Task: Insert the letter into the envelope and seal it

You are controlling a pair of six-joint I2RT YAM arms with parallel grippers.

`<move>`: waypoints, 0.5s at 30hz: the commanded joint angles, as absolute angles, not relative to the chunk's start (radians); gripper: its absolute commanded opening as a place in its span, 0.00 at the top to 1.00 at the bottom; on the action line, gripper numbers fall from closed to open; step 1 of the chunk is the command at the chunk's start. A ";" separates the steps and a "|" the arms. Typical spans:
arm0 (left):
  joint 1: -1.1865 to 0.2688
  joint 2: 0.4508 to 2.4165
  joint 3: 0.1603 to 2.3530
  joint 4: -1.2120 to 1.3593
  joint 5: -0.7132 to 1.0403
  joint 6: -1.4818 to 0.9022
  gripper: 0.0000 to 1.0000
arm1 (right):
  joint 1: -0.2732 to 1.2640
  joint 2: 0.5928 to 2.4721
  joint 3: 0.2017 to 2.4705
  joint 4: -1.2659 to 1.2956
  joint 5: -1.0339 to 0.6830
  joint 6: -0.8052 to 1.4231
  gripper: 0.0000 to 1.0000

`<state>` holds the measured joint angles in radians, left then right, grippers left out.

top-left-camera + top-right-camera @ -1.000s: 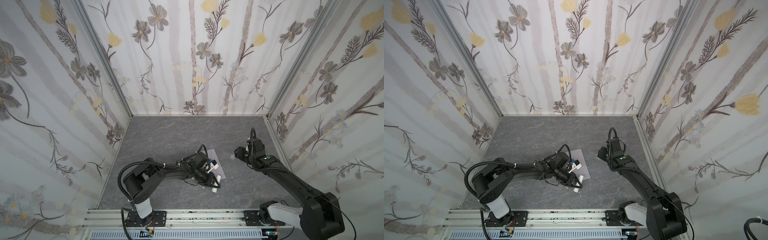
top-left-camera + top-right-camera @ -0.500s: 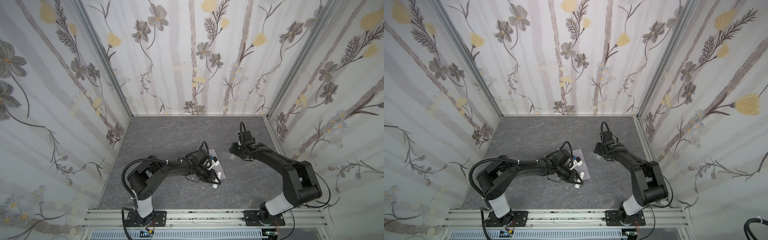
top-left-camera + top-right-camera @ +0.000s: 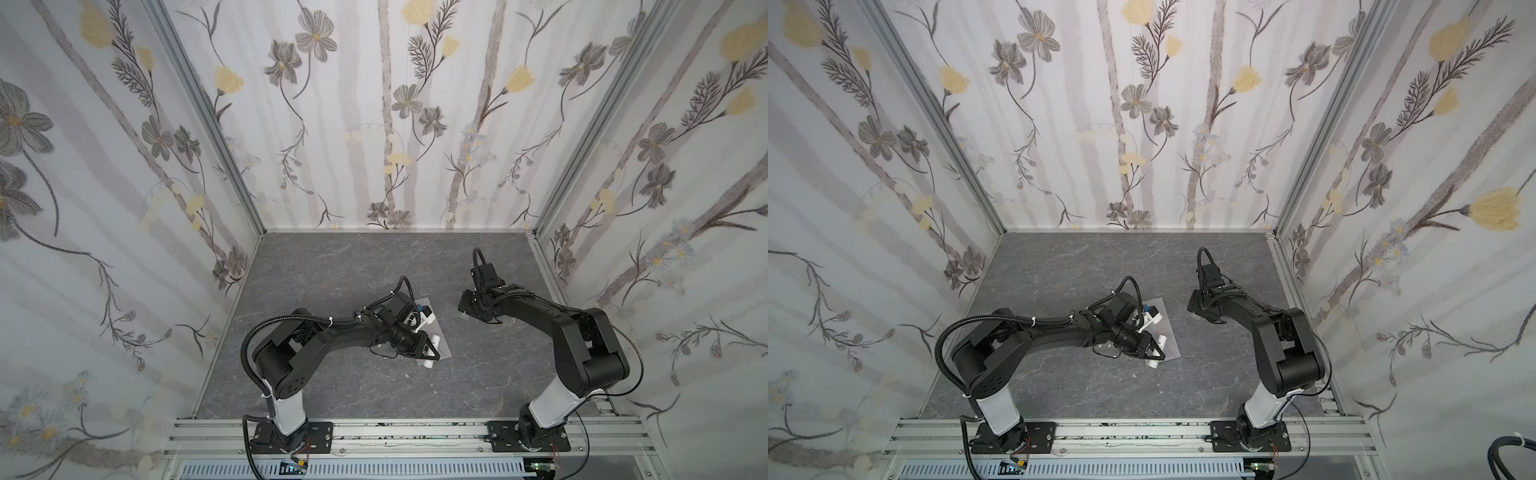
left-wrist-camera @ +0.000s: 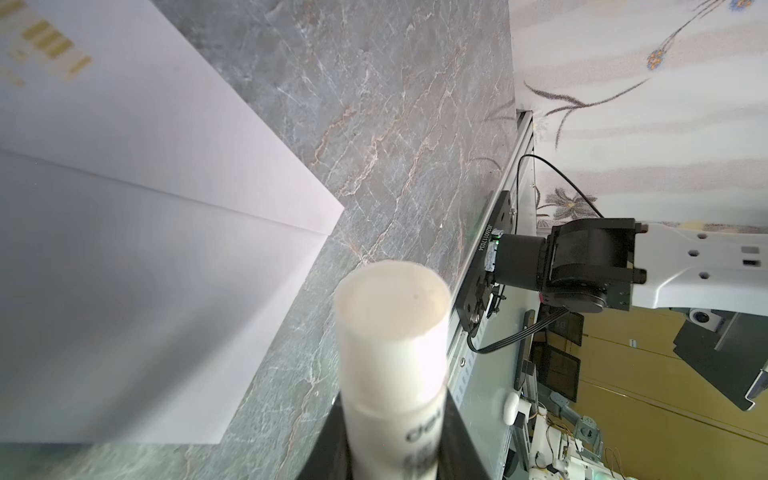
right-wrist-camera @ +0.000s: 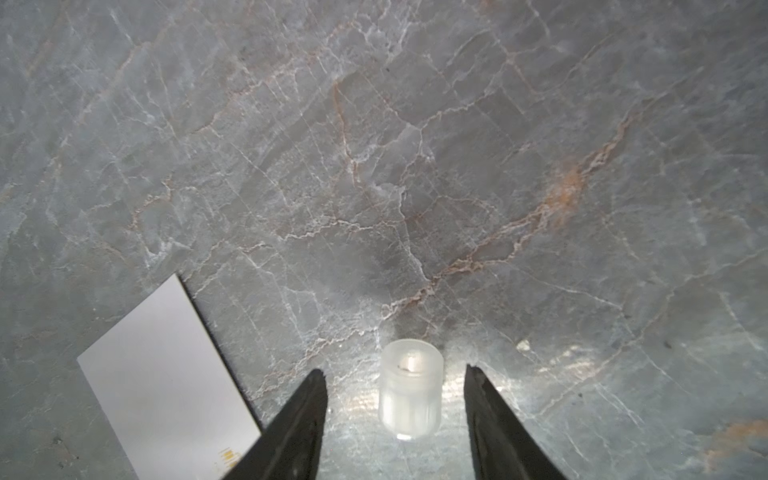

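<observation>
One grey-lavender envelope [image 4: 145, 270] lies flat on the marbled grey table [image 3: 353, 270], a crease running across it and a small gold print near one end. Whether its flap is stuck down cannot be told. No letter shows in any view, so the sheet is most likely already inside the envelope. Over the envelope's end nearest the arm bases, the left gripper [image 3: 432, 353] is clamped on a white glue stick [image 4: 395, 353]. In the left wrist view the stick's uncapped tip pokes out past the envelope's edge rather than resting on the paper. Apart from the envelope, on its side toward the right arm, the right gripper [image 5: 394, 370] hangs low over the table. Its jaws are parted on either side of the stick's translucent cap [image 5: 410, 388], which stands upright between them and touches neither. By this reading the insertion is done and the sealing stage is in hand. What remains is to glue or press the flap shut and, judging by the jaws around the cap, to close up the stick.
</observation>
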<state>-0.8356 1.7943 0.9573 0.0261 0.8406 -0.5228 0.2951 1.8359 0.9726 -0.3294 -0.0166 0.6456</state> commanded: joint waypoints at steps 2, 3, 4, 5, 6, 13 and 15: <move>-0.834 1.796 0.968 0.032 0.841 -0.499 1.00 | 0.296 1.858 0.988 -0.321 0.000 0.646 0.49; -0.834 1.796 0.969 0.032 0.842 -0.501 1.00 | 0.296 1.863 0.989 -0.321 0.000 0.646 0.49; -0.834 1.799 0.971 0.032 0.841 -0.500 1.00 | 0.296 1.866 0.991 -0.321 0.000 0.646 0.50; -0.834 1.799 0.972 0.032 0.841 -0.499 1.00 | 0.296 1.870 0.992 -0.321 0.000 0.647 0.50; -0.835 1.801 0.973 0.032 0.839 -0.500 1.00 | 0.296 1.874 0.994 -0.319 0.000 0.646 0.51; -0.834 1.806 0.974 0.032 0.838 -0.500 1.00 | 0.293 1.888 0.999 -0.321 0.000 0.645 0.59; -0.834 1.809 0.976 0.032 0.840 -0.500 1.00 | 0.291 1.891 1.000 -0.321 0.002 0.644 0.60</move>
<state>-0.8341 1.8042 0.9665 0.0261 0.8387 -0.5224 0.2924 1.8843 0.9901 -0.3386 -0.0162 0.6456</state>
